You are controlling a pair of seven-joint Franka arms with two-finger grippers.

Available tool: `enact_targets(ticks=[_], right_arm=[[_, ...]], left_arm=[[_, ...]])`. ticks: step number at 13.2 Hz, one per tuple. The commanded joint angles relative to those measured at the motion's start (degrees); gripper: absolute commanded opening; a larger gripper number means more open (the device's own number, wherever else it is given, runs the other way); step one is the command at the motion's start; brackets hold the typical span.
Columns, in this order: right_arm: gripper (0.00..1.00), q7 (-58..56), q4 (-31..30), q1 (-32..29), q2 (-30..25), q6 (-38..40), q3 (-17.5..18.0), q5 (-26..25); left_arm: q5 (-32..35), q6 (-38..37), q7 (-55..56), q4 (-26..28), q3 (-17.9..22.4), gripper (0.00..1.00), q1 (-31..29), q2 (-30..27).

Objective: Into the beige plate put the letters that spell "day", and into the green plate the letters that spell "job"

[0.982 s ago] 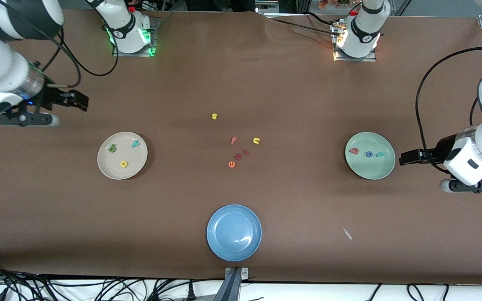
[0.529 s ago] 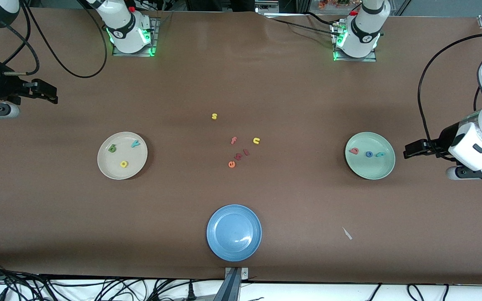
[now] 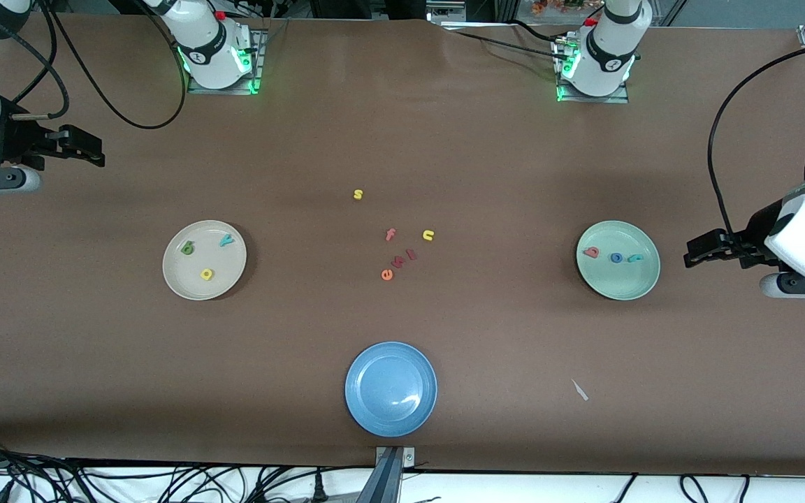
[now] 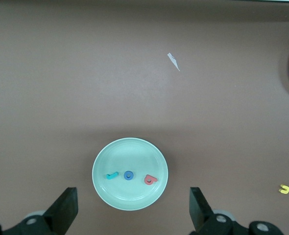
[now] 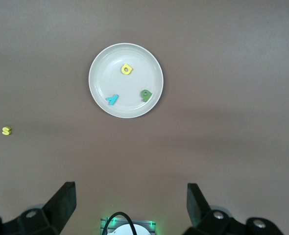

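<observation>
— on the beige plate (image 3: 204, 260), what's lying there?

— three foam letters, all apart from one another: the teal "y" (image 3: 226, 240), the green "p"-like letter (image 3: 188, 247) beside it, and the yellow "d"-like letter (image 3: 207, 274) nearer the front camera. that plate sits toward my right arm's end of the table.

— and the green plate (image 3: 618, 260)?

— it's toward my left arm's end, with a row of three in it — the salmon-red "b" (image 3: 591, 252), the blue ring "o" (image 3: 616, 258) in the middle, and the teal "j" (image 3: 634, 258).

— where are your grippers?

— my left gripper (image 3: 696, 251) hangs over bare table just beside the green plate, high above the table; its fingers (image 4: 66, 211) stand wide apart with nothing between them. my right gripper (image 3: 88, 148) is over bare table near its own end, well apart from the beige plate, fingers (image 5: 62, 201) also spread and holding nothing.

— anything loose on the table?

— mid-table, between the two plates: a yellow "s" (image 3: 358, 194), a pink "f" (image 3: 390, 234), a yellow "u" (image 3: 428, 235), an orange-red "e" (image 3: 386, 274) and two small reddish letters (image 3: 404, 258) i can't read. a blue plate (image 3: 390, 388) sits nearest the front camera, and a white scrap (image 3: 579, 390) lies off toward the left arm's end.
</observation>
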State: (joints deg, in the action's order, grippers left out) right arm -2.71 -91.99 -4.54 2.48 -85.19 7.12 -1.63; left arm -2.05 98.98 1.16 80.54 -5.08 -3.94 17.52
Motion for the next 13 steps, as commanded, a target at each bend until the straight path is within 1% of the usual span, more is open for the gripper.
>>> enact_targets(ticks=[1,3,6,13], right_arm=[[1.0,-0.81,1.73,0.76,0.78,1.52,-0.27,1.97],[1.0,-0.55,1.73,1.03,0.86,1.43,-0.35,1.98],[1.0,-0.2,1.73,1.9,1.3,1.26,-0.35,1.89],[1.0,-0.72,1.73,1.82,1.66,1.35,-0.44,1.45]], left_arm=[[1.53,-2.21,-3.0,-1.34,0.42,1.0,0.33,-0.74],[1.61,-2.22,-2.92,-2.22,0.33,1.0,0.42,-0.74],[1.7,-2.22,-2.92,-2.23,0.42,1.0,0.34,-0.91],[1.26,-2.39,-2.92,-2.23,0.24,1.0,0.42,-1.09]])
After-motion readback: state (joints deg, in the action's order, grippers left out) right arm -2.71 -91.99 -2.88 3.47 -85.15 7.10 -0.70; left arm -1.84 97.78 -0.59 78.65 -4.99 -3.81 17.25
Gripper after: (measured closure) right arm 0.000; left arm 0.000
